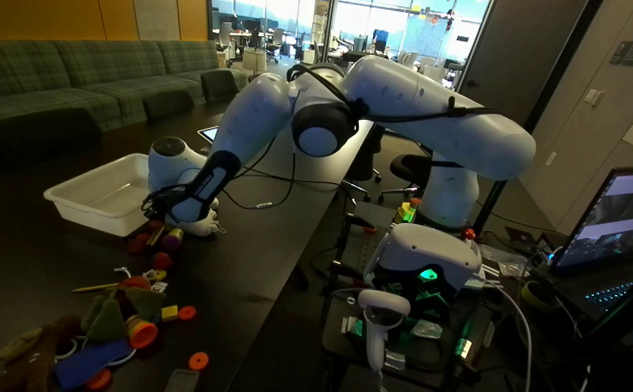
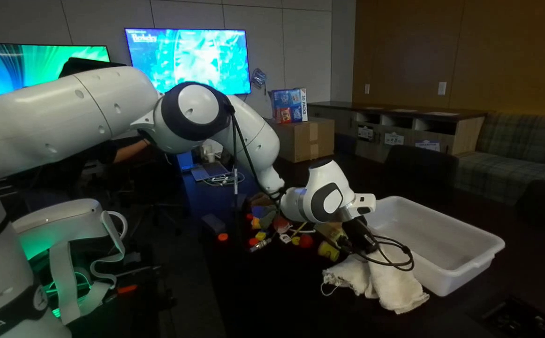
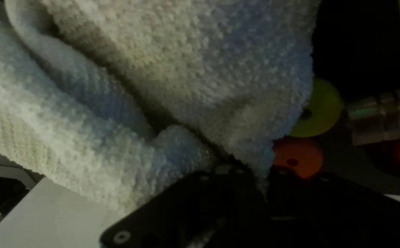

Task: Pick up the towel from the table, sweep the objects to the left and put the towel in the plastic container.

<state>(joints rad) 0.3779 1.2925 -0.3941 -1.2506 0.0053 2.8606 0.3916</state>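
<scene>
Nearest the wrist camera you have the towel (image 3: 193,69), its looped pile and deep folds filling much of that view. Expect it to handle light, soft and limp: nothing to break, a rough nap that should not slip easily, yet no stiffness for sweeping unless it is bunched. Given that slackness, your best hold is probably a thick gathered fold near the middle; a thin edge would likely let a long tail drag. Your pincer (image 3: 259,177) is closed, with a narrow pleat of the towel nipped between its tips and the bulk spreading out beyond them. In an exterior view, the towel sits bunched below the pincer, its lower folds seeming to rest on the tabletop (image 2: 286,295), just beside the plastic container (image 2: 441,244); you cannot tell whether it touches the wall. By the towel's edge in the wrist view, you have an orange disc (image 3: 300,156) and a yellow-green disc (image 3: 320,106), so loose folds could snag them.
</scene>
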